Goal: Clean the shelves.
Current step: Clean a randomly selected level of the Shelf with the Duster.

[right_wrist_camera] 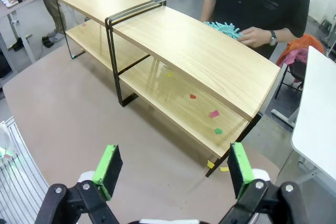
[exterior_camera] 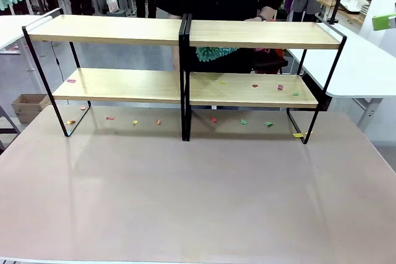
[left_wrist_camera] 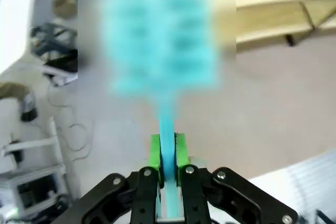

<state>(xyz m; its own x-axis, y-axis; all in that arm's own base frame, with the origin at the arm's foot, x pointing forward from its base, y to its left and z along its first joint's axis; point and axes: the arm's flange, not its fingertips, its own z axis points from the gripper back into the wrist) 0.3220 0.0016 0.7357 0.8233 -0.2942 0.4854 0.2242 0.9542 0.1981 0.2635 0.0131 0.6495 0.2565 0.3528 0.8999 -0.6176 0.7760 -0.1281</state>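
On the far half of the table stand the shelves [exterior_camera: 185, 35], two racks joined in the middle and reaching almost from side to side. Little bits of coloured paper [exterior_camera: 279, 87] lie on the lower boards. More lie on the tabletop [exterior_camera: 198, 202] just under and in front of the shelves. Those bits are the mess, I think, so the cleaning has hardly begun.

Behind the shelves stands a person with a hand [right_wrist_camera: 257, 36] at the back edge of the top board. The hand holds a fluffy duster [right_wrist_camera: 223, 27], likely to sweep from that side.

Up and off to the left of the shelves I hold my own duster [left_wrist_camera: 160, 35]. My left gripper [left_wrist_camera: 168, 150] is clenched tight on its thin handle, so the fluffy head sticks out ahead and can wipe without slipping. My right gripper [right_wrist_camera: 174, 163] hangs above the tabletop, near the right end of the shelves. Its pads are wide apart and hold nothing. I guess it waits out of the way.
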